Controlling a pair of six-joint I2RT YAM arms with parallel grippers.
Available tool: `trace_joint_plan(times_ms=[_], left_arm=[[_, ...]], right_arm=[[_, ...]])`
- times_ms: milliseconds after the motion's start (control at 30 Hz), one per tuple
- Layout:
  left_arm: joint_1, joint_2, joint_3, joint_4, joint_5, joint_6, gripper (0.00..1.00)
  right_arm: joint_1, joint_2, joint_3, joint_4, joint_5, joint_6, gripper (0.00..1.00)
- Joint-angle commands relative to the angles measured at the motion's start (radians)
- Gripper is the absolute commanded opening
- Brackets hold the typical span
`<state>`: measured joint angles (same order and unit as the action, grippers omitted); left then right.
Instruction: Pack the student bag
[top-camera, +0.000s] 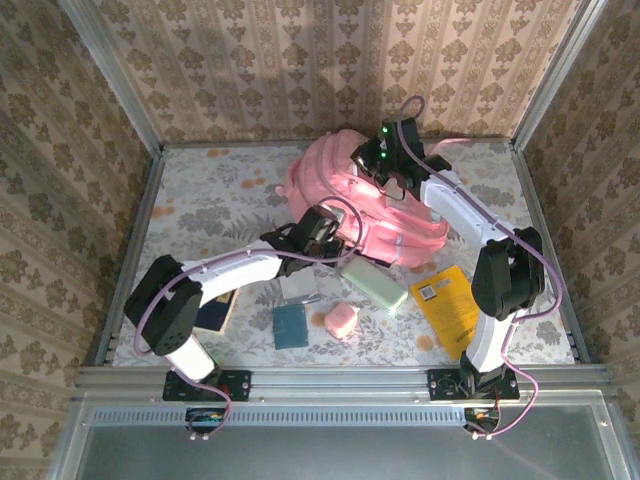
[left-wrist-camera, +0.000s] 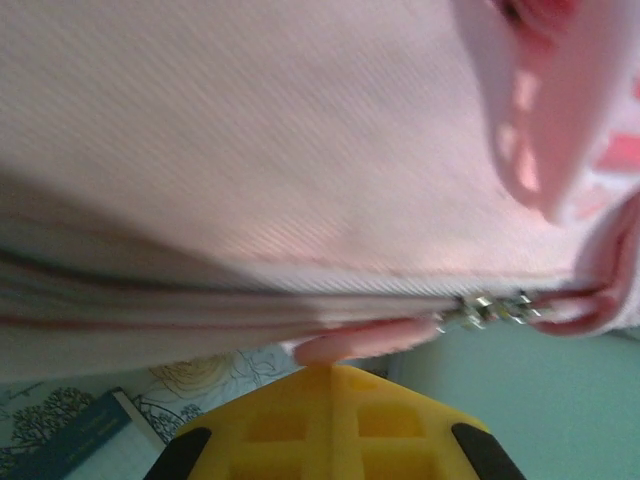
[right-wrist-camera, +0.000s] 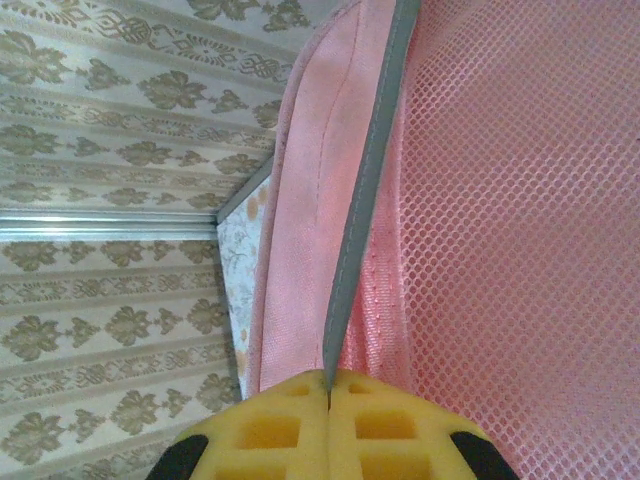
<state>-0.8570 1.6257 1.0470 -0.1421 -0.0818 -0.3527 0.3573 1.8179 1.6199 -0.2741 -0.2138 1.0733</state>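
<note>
At the bag's (top-camera: 322, 182) far side, my right gripper (right-wrist-camera: 328, 378) clamps its trim (right-wrist-camera: 365, 200) (an anchor). Nearer, my left gripper (left-wrist-camera: 330, 372) pinches the zip pull (left-wrist-camera: 365, 340), likely for opening.

A table (top-camera: 220, 190) covered in a pale floral print lies scattered with school items inside an enclosure of brown-and-cream damask wallpaper (top-camera: 300, 60) framed by aluminium rails (top-camera: 340, 375). A yellow book (top-camera: 447, 305) lies flat toward the right, its cover label facing up. To its left a mint-green case (top-camera: 374, 284) rests at an angle. A small pink pouch (top-camera: 342, 320) sits just below the case, with a teal-blue square item (top-camera: 290, 326) beside it to the left. Above that lies a flat grey-and-white item (top-camera: 299, 288), while a dark blue book (top-camera: 215, 312) rests near the table's left side.
</note>
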Motion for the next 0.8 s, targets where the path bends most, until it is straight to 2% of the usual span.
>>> trace_joint_plan(times_ms=[0,333,533,767], left_arm=[[0.018,-0.02,-0.016,0.037,0.021,-0.021,0.0],[0.024,-0.017,-0.014,0.051,0.076,-0.008,0.0],[0.023,-0.015,-0.036,0.092,0.185,0.017,0.0],[0.023,0.0,-0.05,0.111,0.197,0.009,0.0]], right_arm=[[0.009,-0.013,0.011,0.025,0.004,-0.075,0.0],[0.016,0.004,0.036,0.006,-0.02,-0.101,0.0],[0.017,0.01,0.044,0.009,-0.032,-0.101,0.0],[0.019,0.015,0.047,0.013,-0.044,-0.09,0.0]])
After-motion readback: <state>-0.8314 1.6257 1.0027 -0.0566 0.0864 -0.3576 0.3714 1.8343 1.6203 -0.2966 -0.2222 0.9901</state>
